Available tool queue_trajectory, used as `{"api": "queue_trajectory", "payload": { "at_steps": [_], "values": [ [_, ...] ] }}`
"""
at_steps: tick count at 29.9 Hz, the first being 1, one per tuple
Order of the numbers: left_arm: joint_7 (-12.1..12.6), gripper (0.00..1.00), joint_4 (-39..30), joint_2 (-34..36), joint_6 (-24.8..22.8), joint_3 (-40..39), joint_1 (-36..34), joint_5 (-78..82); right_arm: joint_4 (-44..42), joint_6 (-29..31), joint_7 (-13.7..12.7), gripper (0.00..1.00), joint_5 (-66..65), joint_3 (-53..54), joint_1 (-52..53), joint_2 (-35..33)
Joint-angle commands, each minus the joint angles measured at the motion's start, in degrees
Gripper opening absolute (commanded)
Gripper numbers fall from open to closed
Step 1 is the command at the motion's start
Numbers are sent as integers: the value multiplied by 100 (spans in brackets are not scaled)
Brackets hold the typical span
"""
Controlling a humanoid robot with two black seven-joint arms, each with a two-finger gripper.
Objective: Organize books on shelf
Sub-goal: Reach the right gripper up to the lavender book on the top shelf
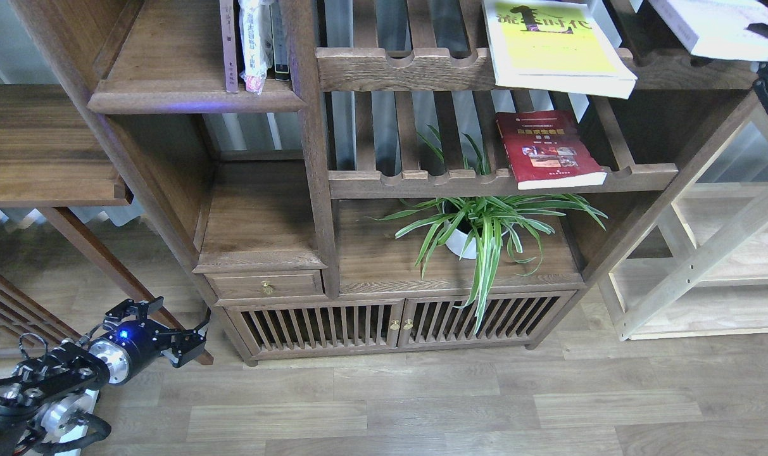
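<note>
The pale lavender-white book [716, 25] is at the top right, raised off the upper slatted rack [409, 69]. My right gripper [763, 58] is at the right edge, shut on that book's near edge, one finger above and one below. The yellow-green book [551, 47] lies flat on the upper rack and overhangs its front rail. The red book [548, 149] lies on the lower slatted rack [421, 183]. The solid dark-brown shelf [168, 101] is at the top left, with three upright books [252, 44] at its right end. My left gripper [178, 322] is open and empty, low near the floor.
A potted spider plant [475, 231] stands on the cabinet top below the racks. The cabinet has a small drawer [266, 286] and slatted doors [396, 326]. A pale light-wood unit [706, 272] stands at the right. A dark side table [42, 145] is at the left.
</note>
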Motion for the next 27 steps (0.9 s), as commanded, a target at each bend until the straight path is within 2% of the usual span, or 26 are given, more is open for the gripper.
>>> {"api": "queue_trajectory", "payload": {
  "at_steps": [1,9,16,22,27],
  "values": [
    [0,100,8,-7,0,-1,0,-4,206,107,0,1,191,100,4,-124],
    [0,100,17,-7,0,-1,-9,5,479,336,0,1,209,100,-49,-493],
    [0,100,17,1,0,-1,-18,5,672,397,0,1,297,100,-66,-1125],
    [-9,100,69,-25,0,-1,-9,5,1005,810,0,1,543,91,-75,-1574],
    [-9,100,87,-34,0,-1,-9,5,1164,1153,0,1,561,100,-58,-1689]
  ]
}}
